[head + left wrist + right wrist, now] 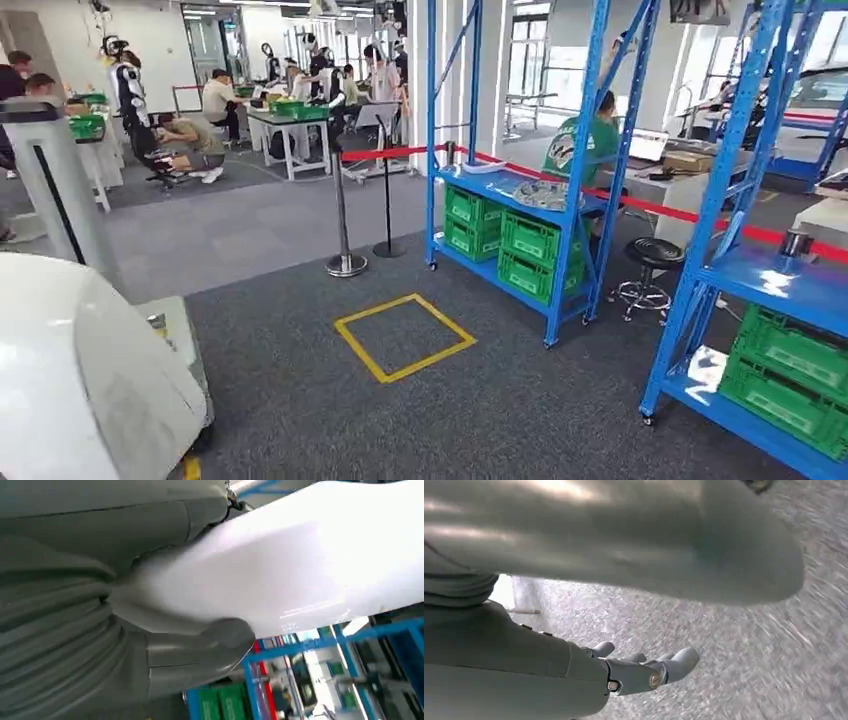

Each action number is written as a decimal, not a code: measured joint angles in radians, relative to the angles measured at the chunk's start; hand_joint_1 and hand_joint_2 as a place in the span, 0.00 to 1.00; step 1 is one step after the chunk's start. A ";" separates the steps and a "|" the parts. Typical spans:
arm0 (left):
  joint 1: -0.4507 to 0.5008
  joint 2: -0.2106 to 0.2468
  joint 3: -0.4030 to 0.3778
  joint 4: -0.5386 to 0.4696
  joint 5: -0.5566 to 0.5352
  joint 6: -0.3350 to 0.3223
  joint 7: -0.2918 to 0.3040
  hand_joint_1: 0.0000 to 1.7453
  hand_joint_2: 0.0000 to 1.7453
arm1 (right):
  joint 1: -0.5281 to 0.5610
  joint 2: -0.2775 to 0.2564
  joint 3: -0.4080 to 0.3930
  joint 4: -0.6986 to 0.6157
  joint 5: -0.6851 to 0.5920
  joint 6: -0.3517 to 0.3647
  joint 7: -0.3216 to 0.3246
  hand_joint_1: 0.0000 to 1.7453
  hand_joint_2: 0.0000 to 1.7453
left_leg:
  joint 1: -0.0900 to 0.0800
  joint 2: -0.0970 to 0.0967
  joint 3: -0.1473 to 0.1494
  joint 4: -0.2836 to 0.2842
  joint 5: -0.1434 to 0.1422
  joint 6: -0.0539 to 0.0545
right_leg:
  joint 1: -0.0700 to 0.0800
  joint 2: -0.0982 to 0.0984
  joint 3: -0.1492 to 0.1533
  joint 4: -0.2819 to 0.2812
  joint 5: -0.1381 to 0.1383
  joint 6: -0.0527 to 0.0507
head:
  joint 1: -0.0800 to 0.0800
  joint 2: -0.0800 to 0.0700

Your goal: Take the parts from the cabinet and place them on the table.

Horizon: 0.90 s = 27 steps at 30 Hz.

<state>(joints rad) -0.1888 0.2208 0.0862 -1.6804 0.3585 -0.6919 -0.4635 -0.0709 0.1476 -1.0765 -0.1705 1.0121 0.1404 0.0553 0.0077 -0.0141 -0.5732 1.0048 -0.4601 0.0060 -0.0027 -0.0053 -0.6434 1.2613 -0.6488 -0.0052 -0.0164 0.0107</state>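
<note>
A large white part (300, 565) covers the left hand's (150, 605) fingers in the left wrist view, and its edges run off the frame. At the right edge of the head view, a blue shelf rack (740, 200) is cut off. The carpet (749, 670) behind the right hand (639, 672) is blurred.

Dark grey carpet (300, 400) covers the floor, with a yellow taped square (404, 336) as landmark. Beyond the square stands a blue metal rack (520, 190) holding green crates (525, 255); a 2nd blue rack (770, 300) stands to its right. Left of the first rack, chrome posts (343, 215) carry a red belt (385, 153). Far behind, people sit at desks (290, 125) under bright windows (560, 60)
</note>
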 joint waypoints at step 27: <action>0.031 0.049 0.049 -0.012 0.037 0.036 -0.045 1.00 1.00 | 0.002 0.003 0.004 0.000 0.021 0.001 -0.026 0.00 0.00 | 0.005 0.044 0.003 0.008 -0.007 -0.017 | 0.011 -0.148 0.107 -0.228 0.121 -0.005 | -0.003 0.000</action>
<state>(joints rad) -0.1580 0.2697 0.1350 -1.6926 0.3960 -0.6558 -0.5084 -0.0690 0.1511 -1.0727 -0.1705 1.0330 0.1411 0.0297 0.0128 0.0297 -0.5703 1.0128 -0.4667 -0.0110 0.0083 -0.1531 -0.5359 1.0330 -0.5276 -0.0106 -0.0190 0.0107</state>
